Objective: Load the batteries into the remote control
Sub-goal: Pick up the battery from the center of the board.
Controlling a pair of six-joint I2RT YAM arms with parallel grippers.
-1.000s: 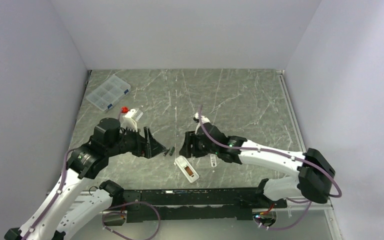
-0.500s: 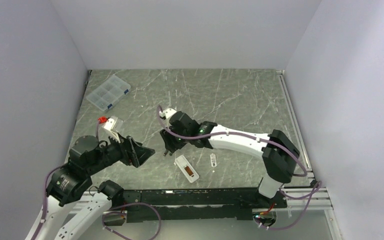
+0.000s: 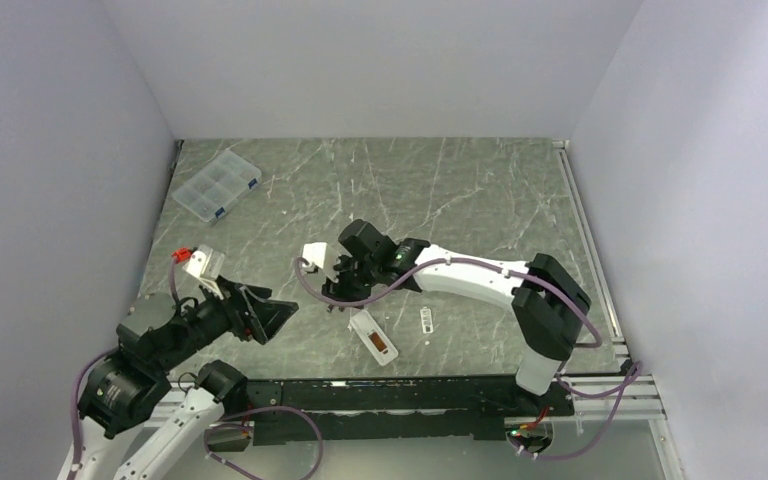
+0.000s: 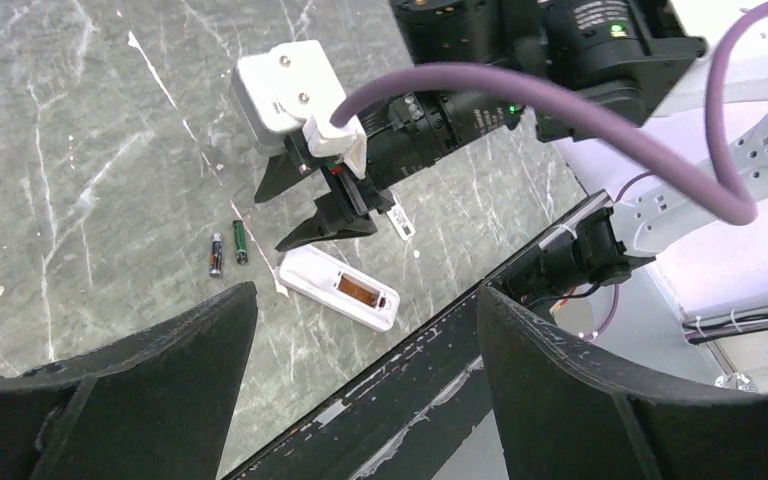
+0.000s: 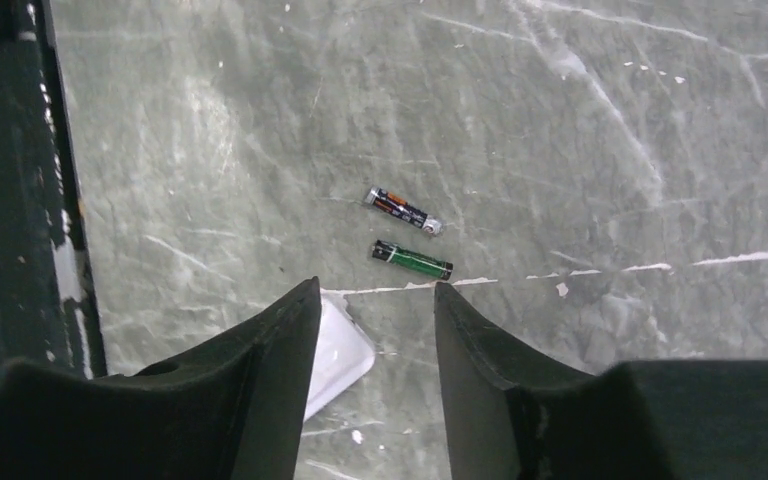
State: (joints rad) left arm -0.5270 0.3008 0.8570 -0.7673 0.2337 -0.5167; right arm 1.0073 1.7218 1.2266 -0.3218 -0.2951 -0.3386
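remote control [image 5: 344, 354] mostly in view near right tool [image 5: 377, 292].

Right arm swings left across the table. right gripper [image 3: 334, 297] goes from right of the remote control [image 3: 374, 336] to just above the batteries [image 5: 408, 235], which now lie just ahead of its fingertips [image 5: 300, 300] in the wrist view. Its elbow comes in from the far right toward centre. Left arm pulls back toward the near-left corner. left gripper [image 3: 278, 312] leaves the spot beside the batteries and now sits well apart from them, a little higher.
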